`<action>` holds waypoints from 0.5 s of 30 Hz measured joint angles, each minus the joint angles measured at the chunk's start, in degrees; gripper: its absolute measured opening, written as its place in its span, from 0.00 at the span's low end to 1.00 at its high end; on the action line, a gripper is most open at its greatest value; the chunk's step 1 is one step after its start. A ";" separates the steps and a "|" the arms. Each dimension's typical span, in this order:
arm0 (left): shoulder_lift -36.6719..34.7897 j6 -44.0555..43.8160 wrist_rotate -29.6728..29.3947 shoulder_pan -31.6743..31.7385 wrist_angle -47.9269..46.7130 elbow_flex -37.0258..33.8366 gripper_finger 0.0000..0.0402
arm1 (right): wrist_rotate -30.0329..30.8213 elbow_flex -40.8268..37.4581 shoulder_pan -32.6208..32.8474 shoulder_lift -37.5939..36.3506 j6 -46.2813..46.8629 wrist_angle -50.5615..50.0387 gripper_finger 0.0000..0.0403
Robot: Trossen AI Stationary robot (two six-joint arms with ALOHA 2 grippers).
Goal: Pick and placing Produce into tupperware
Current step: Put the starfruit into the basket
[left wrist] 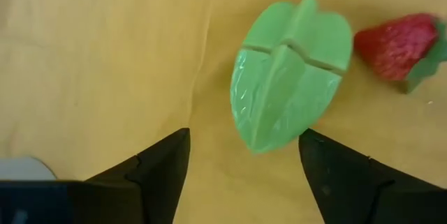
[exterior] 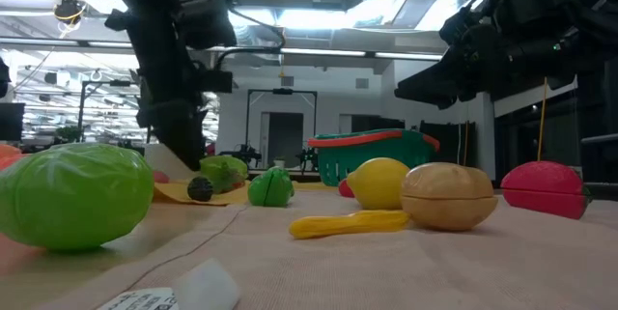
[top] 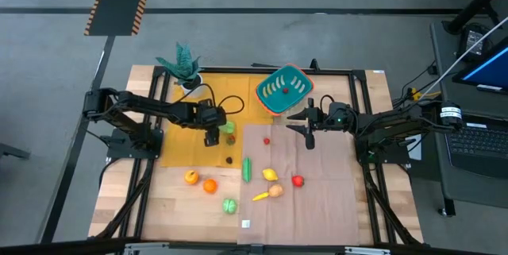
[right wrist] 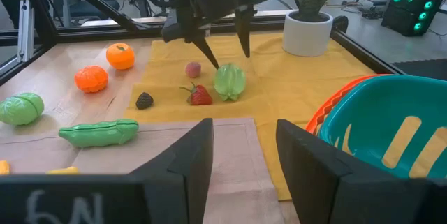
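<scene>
My left gripper (left wrist: 244, 137) hangs open over the yellow cloth, pointing steeply down just above a green ribbed fruit (left wrist: 290, 77). The fruit lies on the cloth beside a strawberry (left wrist: 401, 46) and touches neither finger. In the right wrist view the left gripper (right wrist: 227, 49) stands clear above the fruit (right wrist: 229, 82). My right gripper (top: 308, 137) is open and almost level, with nothing between its fingers (right wrist: 188, 161). The teal tupperware (top: 283, 90) with its orange-red rim stands tilted at the far middle, beside the right gripper. More produce lies toward the near edge.
Two oranges (top: 200, 181), a green cucumber (top: 247, 168), a lemon (top: 270, 175), a red piece (top: 298, 180) and a green piece (top: 229, 205) lie on the near half. A dark berry (right wrist: 144, 100) lies near the strawberry. A potted plant (top: 184, 68) stands at the far left.
</scene>
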 joint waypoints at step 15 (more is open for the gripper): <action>0.00 1.21 4.77 -0.75 -0.04 0.45 0.64 | 0.00 0.00 0.00 0.01 0.00 -0.01 0.39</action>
